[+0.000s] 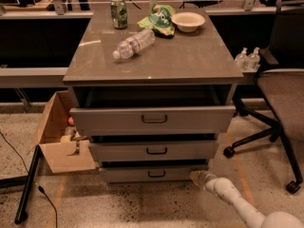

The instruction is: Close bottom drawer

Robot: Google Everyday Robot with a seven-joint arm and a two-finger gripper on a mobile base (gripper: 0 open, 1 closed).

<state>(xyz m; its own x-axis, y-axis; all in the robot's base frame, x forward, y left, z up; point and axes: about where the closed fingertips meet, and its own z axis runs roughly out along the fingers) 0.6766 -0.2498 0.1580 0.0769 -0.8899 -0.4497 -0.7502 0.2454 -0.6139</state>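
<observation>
Pale gripper (201,176) at the end of a white jointed arm (237,204) sits low in the lower right of the frame, just above the speckled floor (142,205), close by the right end of the bottom drawer (137,174); it holds nothing, and how far it is open cannot be told.

At the lower left a black slanted pole (26,186) leans by an open brown cardboard box (61,158), whose edge sits close to the left ends of the drawers; floor in front of the drawers lies free.

At centre stands the grey metal cabinet (156,63); its top carries a green drink can (118,12), a clear plastic bottle (134,43) lying on its side, a green crumpled bag (160,20) and a cream bowl (188,20).

All three drawers stand out, stepped; the tall top drawer (109,120) juts furthest, the middle drawer (118,151) less, the bottom drawer least, a dark gap showing above its low front.

At the right a black office chair (282,91) stands near the cabinet's edge.
</observation>
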